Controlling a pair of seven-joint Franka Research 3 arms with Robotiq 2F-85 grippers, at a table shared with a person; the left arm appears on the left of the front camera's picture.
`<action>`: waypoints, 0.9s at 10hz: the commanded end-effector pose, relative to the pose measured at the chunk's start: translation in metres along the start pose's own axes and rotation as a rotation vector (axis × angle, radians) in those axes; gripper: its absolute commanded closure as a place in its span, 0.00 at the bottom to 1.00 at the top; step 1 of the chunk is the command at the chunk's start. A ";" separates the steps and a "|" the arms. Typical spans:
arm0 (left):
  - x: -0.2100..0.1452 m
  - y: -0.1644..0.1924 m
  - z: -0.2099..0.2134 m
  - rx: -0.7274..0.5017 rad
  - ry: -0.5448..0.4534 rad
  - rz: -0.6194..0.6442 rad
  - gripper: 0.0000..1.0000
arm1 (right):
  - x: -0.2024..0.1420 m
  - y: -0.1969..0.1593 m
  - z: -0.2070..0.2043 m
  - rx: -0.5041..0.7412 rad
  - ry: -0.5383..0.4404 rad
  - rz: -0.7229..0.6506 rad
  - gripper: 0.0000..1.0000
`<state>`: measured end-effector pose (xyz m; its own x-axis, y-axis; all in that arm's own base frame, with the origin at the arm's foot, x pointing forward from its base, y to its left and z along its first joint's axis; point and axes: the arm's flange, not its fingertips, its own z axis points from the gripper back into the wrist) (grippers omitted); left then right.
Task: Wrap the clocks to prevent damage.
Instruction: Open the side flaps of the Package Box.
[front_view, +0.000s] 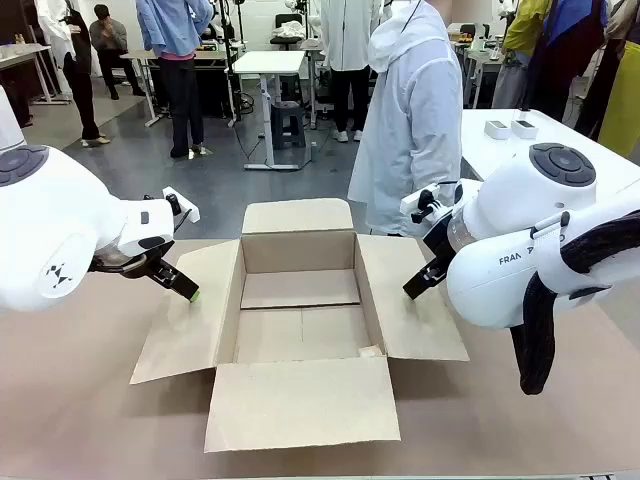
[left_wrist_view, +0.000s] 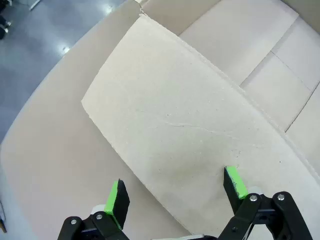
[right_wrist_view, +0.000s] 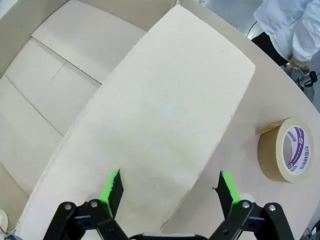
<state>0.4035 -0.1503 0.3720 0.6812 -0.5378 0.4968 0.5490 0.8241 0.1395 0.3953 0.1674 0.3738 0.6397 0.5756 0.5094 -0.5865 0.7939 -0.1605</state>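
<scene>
Front view: left pincer (front_view: 182, 282) and right pincer (front_view: 414, 286) gape above carton (front_view: 300, 252) flaps.

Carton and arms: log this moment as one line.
carton: flaps open | left gripper: jaws open at left flap | right gripper: jaws open at right flap | tape roll: on table

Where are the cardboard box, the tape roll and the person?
cardboard box (front_view: 300, 400), front view, near flap.
tape roll (right_wrist_view: 270, 152), right wrist view, tan outer band.
person (front_view: 415, 120), front view, white coat.
</scene>
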 end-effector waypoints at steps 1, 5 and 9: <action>0.000 0.000 0.000 0.000 0.000 0.000 0.00 | 0.000 0.000 0.000 0.000 0.000 0.000 0.00; 0.000 0.000 0.000 0.000 0.000 0.000 0.00 | 0.000 0.000 0.000 0.000 0.000 0.000 0.00; 0.000 0.000 0.000 0.000 0.000 0.000 0.00 | 0.000 0.000 0.000 0.000 0.000 0.000 0.00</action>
<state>0.4034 -0.1504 0.3720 0.6811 -0.5379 0.4968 0.5491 0.8240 0.1394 0.3953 0.1676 0.3738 0.6390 0.5766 0.5091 -0.5871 0.7933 -0.1614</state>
